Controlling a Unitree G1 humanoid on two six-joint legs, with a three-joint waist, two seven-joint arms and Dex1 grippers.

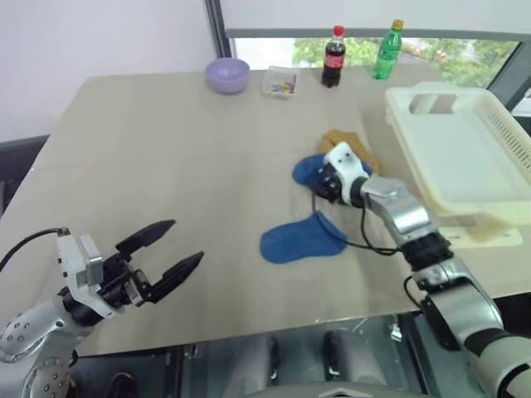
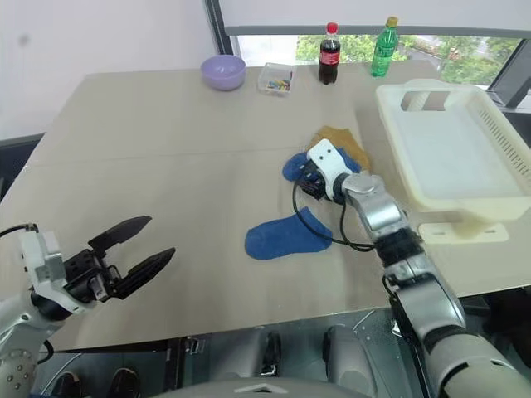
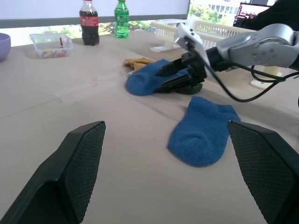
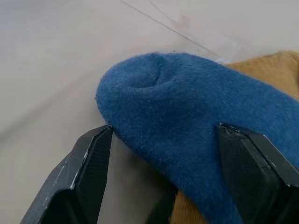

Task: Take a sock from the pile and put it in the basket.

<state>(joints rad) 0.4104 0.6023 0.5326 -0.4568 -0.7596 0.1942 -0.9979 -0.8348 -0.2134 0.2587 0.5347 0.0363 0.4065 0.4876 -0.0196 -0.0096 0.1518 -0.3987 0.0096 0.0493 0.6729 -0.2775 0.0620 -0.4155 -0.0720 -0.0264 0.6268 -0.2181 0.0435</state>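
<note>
I have the beige table [image 1: 166,166] in front of me, with the cream basket [image 1: 465,157] sitting empty on its right side. Just left of the basket lies the pile [image 2: 332,153], down to a blue sock on top of a mustard-yellow sock [image 2: 344,141] and a dark one; a second blue sock [image 2: 286,236] lies flat on its own, nearer to me. My right gripper [image 3: 175,77] is at the pile, jaws spread wide with the sock [image 4: 187,116] between the fingertips, not yet pinched. My left gripper [image 1: 158,257] hovers over the near left of the table, jaws fully apart and empty. I judge this the grasp step: next I need to close on the blue fabric without catching the ones beneath, then lift and carry it right to the basket.
</note>
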